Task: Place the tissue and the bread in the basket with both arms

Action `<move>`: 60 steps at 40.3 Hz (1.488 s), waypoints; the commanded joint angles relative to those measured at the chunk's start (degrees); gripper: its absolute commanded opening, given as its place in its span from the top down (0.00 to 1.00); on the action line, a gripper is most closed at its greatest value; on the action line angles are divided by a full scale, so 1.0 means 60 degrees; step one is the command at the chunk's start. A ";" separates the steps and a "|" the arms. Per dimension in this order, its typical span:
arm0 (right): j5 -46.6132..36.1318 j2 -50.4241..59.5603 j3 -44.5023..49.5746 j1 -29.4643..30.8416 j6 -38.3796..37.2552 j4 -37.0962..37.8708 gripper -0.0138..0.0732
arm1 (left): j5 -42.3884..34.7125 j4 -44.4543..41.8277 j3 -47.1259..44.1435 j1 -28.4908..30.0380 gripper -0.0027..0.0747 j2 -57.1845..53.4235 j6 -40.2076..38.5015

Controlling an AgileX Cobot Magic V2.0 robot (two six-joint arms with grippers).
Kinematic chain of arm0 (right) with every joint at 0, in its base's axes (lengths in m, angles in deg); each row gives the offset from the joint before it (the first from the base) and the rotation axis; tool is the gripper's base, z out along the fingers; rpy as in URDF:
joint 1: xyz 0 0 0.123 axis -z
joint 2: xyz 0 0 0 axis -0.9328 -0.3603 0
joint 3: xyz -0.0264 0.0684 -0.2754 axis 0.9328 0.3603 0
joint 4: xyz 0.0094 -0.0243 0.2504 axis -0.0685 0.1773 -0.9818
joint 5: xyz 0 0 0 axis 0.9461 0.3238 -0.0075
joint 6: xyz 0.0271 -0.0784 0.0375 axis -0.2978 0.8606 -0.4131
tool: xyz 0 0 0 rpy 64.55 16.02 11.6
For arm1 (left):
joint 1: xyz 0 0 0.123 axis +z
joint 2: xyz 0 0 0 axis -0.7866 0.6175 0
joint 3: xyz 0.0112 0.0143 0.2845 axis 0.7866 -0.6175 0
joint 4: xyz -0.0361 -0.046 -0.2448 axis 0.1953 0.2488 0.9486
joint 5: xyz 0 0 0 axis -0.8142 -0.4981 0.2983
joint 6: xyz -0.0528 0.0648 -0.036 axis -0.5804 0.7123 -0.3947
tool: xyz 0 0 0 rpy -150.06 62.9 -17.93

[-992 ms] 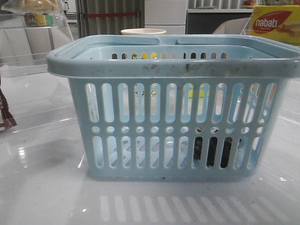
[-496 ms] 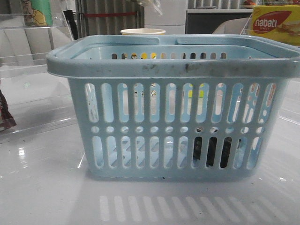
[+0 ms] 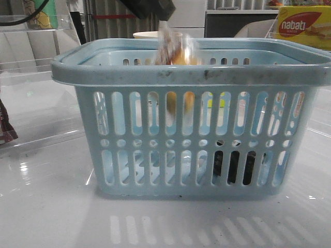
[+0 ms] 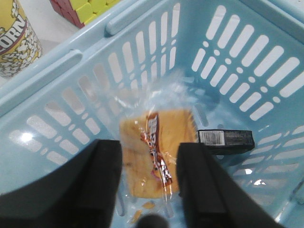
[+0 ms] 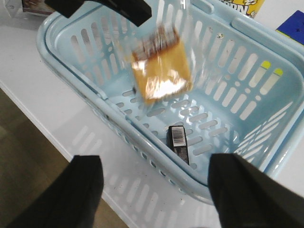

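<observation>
The light-blue basket [image 3: 191, 75] stands in the middle of the table. The bread [image 3: 178, 54], golden in a clear wrapper, is a blur at the basket's mouth, loose in the air. My left gripper [image 3: 150, 8] is above it, open, with nothing between its jaws. In the left wrist view the bread [image 4: 156, 159] shows below my open left gripper [image 4: 148, 152], beside the dark tissue pack [image 4: 225, 140] on the basket floor. The tissue also shows through the slots [image 3: 232, 168]. My right gripper [image 5: 156, 190] is open and empty over the table beside the basket's rim [image 5: 118, 118].
A yellow-and-red nabati box [image 3: 305, 26] stands at the back right. A popcorn cup [image 4: 14, 38] and a colour cube [image 4: 85, 9] sit behind the basket. A maroon wrapper [image 3: 5, 129] and a clear stand [image 3: 31, 46] are at the left. The table's edge [image 5: 28, 109] runs near my right gripper.
The bread has come down from the top of the front view to the basket's mouth and is blurred. My left gripper has moved in above the basket. The tissue has not moved.
</observation>
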 commanded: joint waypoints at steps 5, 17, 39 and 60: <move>-0.0632 0.0072 -0.0258 -0.0011 0.0076 -0.0067 0.19 | -0.0471 0.0164 0.0359 -0.0065 0.36 -0.0887 -0.0001; -0.0632 0.0072 -0.0258 -0.0011 0.0076 -0.0067 0.19 | 0.0501 0.0391 0.0340 -0.0065 0.48 -0.2590 -0.0001; -0.0632 0.0072 -0.0258 -0.0011 0.0076 -0.0067 0.19 | 0.0348 0.0291 -0.3250 -0.0104 0.50 -0.6346 -0.0001; -0.0632 0.0072 -0.0258 -0.0011 0.0076 -0.0067 0.19 | -0.0077 0.0143 -0.5988 -0.0104 0.50 -0.8698 -0.0001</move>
